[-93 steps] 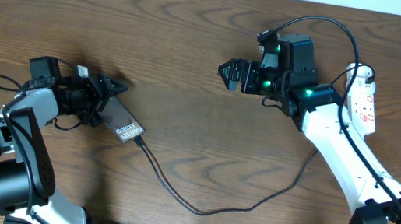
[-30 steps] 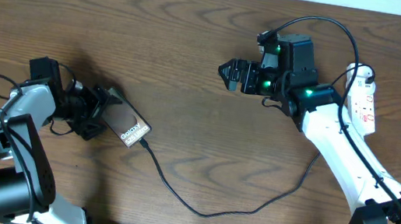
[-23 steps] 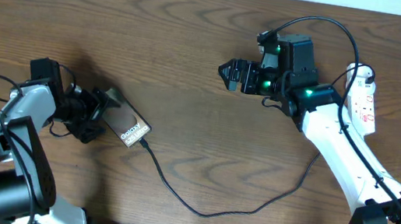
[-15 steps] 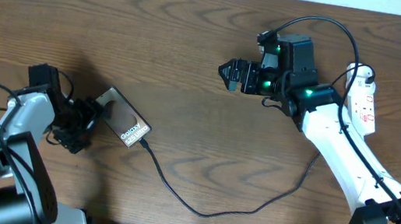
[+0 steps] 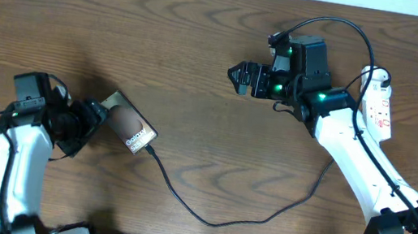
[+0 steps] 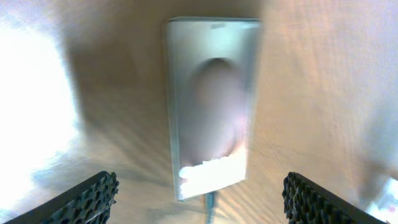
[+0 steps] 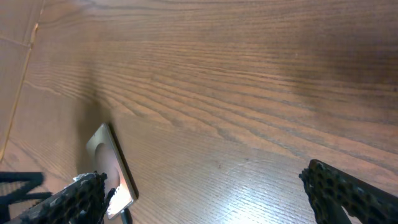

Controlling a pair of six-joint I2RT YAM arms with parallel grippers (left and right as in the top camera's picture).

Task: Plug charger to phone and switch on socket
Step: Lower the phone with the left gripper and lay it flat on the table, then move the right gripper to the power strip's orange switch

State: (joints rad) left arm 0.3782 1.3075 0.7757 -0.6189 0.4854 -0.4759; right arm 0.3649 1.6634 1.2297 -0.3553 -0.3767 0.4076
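The phone [image 5: 130,126] lay flat on the brown table [image 5: 205,26], near the left side. It sat at a slant. Its face looked shiny and blurry in the left wrist view.

The left gripper [image 5: 91,117] was just beside the phone's upper end and did not touch it. Its two black fingers [image 6: 93,198] were spread wide apart, one on each side of the wrist view, and they held nothing.

The charger [image 5: 210,222] was a thin black wire. Its small tip met the lower end of the phone. From there the wire ran across the table in a long loop, down toward the front edge and then up to the right, behind the white arm.

The socket [image 5: 380,104] lay at the far right edge of the table, well apart from the phone. Its switch was too small to see.

The right gripper [image 5: 237,77] hung over the middle of the table, far from the phone. Its fingers [image 7: 351,193] were wide apart too, and it held nothing.
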